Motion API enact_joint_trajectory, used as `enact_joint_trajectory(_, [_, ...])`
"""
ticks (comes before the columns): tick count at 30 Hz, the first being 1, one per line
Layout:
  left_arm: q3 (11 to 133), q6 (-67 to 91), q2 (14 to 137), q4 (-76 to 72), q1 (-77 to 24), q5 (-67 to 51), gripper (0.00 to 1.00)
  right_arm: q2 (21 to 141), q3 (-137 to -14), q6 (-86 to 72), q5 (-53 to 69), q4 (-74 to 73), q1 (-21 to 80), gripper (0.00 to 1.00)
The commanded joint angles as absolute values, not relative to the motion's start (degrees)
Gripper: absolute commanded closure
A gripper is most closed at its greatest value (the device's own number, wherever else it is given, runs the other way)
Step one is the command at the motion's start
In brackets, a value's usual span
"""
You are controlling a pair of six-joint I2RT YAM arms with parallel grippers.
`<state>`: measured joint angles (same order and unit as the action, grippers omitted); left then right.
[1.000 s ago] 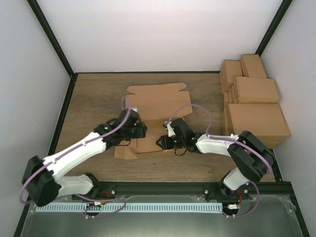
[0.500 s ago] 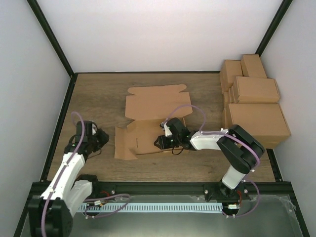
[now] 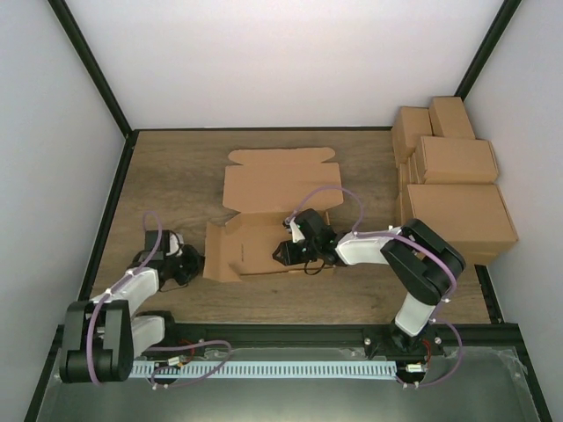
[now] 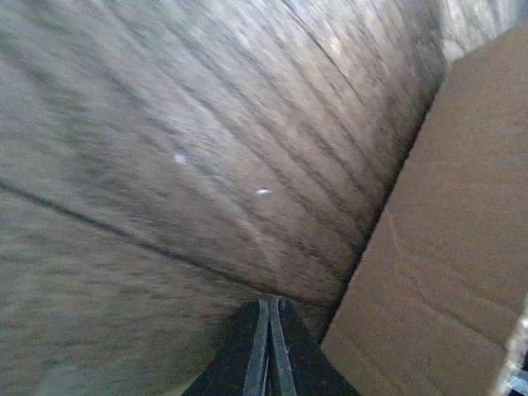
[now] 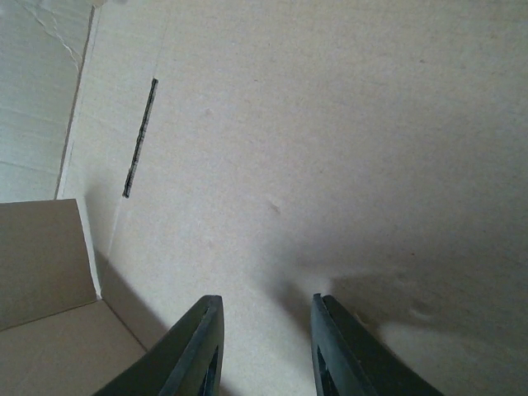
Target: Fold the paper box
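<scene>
Several finished brown cardboard cartons [image 3: 453, 189] sit stacked at the right edge of the wooden bench [image 3: 167, 176], close beside the right arm, but they block nothing. The plain brown die-cut paper box [image 3: 277, 186] lies mid-bench, mostly flat, lid panel spread toward the back. The right gripper [image 3: 284, 253] is low over its inner panel, fingers slightly apart around nothing. The left gripper [image 3: 188, 263] is pinched together, empty, just left of the box.
</scene>
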<state>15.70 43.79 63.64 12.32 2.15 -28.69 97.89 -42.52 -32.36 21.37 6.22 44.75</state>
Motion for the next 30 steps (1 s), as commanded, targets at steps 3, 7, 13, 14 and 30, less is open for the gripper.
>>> enact_joint_trajectory(3, [13.8, 45.8, 67.1, 2.8, -0.6, -34.6, 0.96, 99.3, -43.1, -32.1, 21.5, 4.7, 44.6, 0.69])
enact_joint_trajectory(7, [11.9, 50.0, 69.4, -5.2, -2.3, -40.0, 0.95, 99.0, -43.0, -32.1, 21.5, 4.6, 44.6, 0.69])
enact_joint_trajectory(13, [12.7, 51.8, 69.5, -7.1, -2.9, -43.4, 0.95, 98.4, -42.9, -32.2, 21.4, 4.5, 44.5, 0.69])
enact_joint_trajectory(14, [12.7, 52.3, 68.7, -7.1, -2.9, -43.9, 0.95, 98.2, -42.9, -32.3, 21.6, 4.5, 44.6, 0.69])
enact_joint_trajectory(30, [15.9, 49.6, 69.3, -4.7, -7.1, -42.8, 0.71, 97.8, -42.6, -32.1, 22.7, 5.0, 44.6, 0.69])
